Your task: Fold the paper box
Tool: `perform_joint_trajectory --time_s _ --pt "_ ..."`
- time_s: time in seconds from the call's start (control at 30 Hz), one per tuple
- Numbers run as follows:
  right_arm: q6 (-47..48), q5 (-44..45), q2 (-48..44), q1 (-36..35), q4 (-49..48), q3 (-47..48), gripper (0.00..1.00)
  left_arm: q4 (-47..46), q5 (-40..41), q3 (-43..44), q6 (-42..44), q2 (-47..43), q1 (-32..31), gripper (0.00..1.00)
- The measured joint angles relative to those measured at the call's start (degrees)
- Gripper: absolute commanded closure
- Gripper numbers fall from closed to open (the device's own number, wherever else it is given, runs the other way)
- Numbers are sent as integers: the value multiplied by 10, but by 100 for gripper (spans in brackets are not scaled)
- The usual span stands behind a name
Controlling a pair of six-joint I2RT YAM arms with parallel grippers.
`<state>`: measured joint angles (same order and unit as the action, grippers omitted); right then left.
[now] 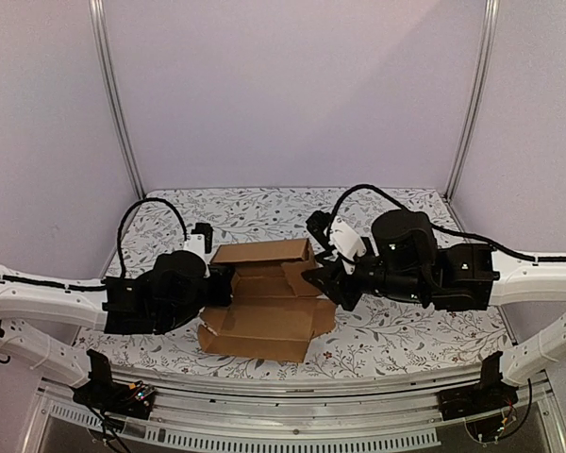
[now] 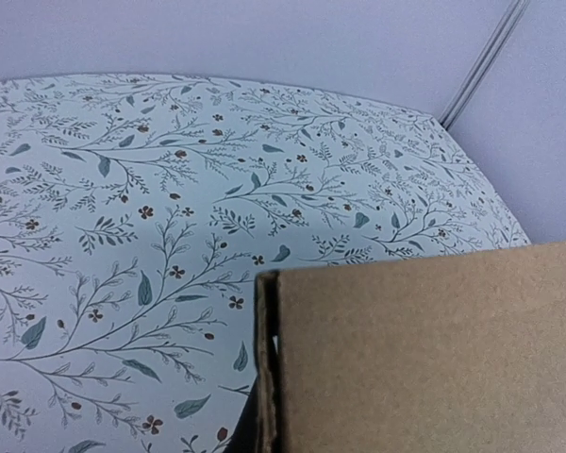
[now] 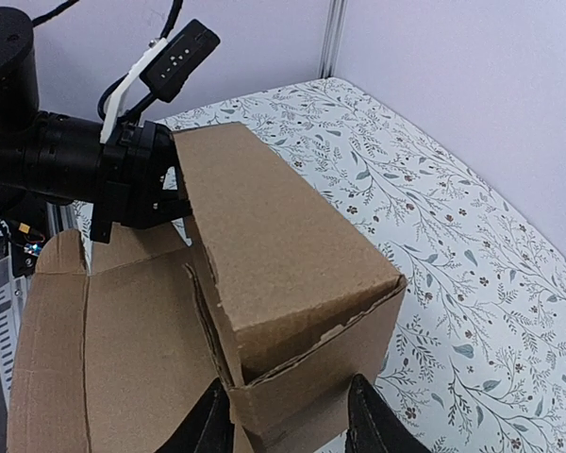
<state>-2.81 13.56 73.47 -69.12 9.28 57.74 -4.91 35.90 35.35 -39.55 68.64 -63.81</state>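
Observation:
The brown paper box [image 1: 264,321] is held up above the table, half folded, with its back panel raised and a flat lid toward me. It fills the lower right of the left wrist view [image 2: 434,359], hiding that gripper's fingers. My left gripper [image 1: 217,281] is at the box's left end. In the right wrist view it [image 3: 165,193] pinches the far edge of the raised panel [image 3: 274,245]. My right gripper [image 1: 319,280] is at the box's right end. Its fingers [image 3: 208,425] stand apart on either side of the box's near corner, so the gripper [image 3: 288,429] is partly open.
The floral tablecloth [image 1: 396,330] covers the table. Pale walls and metal corner posts [image 1: 472,94] close in the back and sides. Both arms' cables [image 1: 151,203] arch above the wrists.

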Motion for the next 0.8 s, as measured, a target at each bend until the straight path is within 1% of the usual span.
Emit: perform_joint_trajectory --time_s 0.3,0.57,0.8 --pt "-2 58 27 -9 -34 -4 61 57 38 28 -51 18 -13 100" --pt "-2 128 75 -21 -66 -4 60 100 61 46 -75 35 -16 100" --pt "-2 193 107 -29 -99 -4 58 118 69 56 -91 36 -17 100"
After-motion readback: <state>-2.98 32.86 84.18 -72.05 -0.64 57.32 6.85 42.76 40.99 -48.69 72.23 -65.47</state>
